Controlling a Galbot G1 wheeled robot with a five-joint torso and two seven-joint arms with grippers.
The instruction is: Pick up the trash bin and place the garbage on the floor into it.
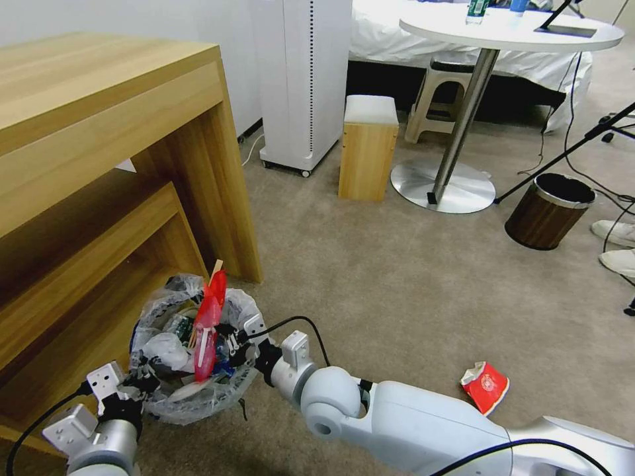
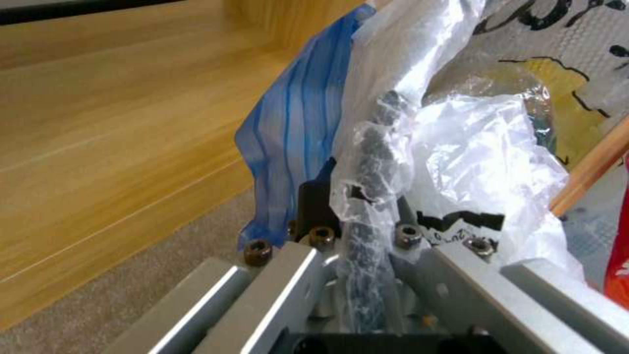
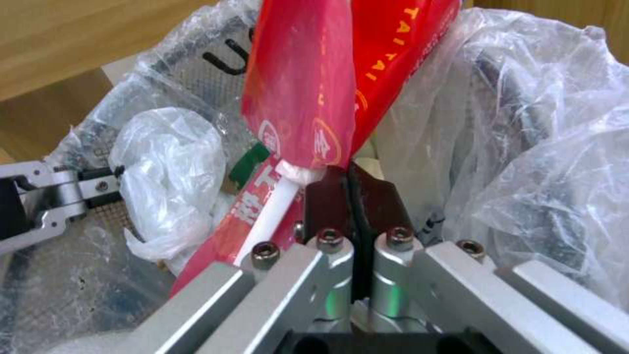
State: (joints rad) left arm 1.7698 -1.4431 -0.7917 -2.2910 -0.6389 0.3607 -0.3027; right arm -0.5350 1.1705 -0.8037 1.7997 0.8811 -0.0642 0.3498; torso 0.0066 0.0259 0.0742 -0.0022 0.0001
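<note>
The left gripper (image 1: 135, 385) pinches the trash bin (image 1: 192, 347) rim on the floor (image 1: 397, 277) beside the wooden shelf (image 1: 99, 165); the right gripper (image 1: 231, 340), pressed together, pinches the long red packet (image 1: 208, 324) standing inside it.

The plastic bag (image 1: 159, 311) covers the walls of the trash bin (image 1: 192, 410). The lower end of the long red packet (image 1: 206, 330) is in view above the litter. The picture's edge cuts two white slippers (image 1: 618, 244).

head: high, downward | 2 wrists: close | shared: trash bin (image 1: 192, 370)
</note>
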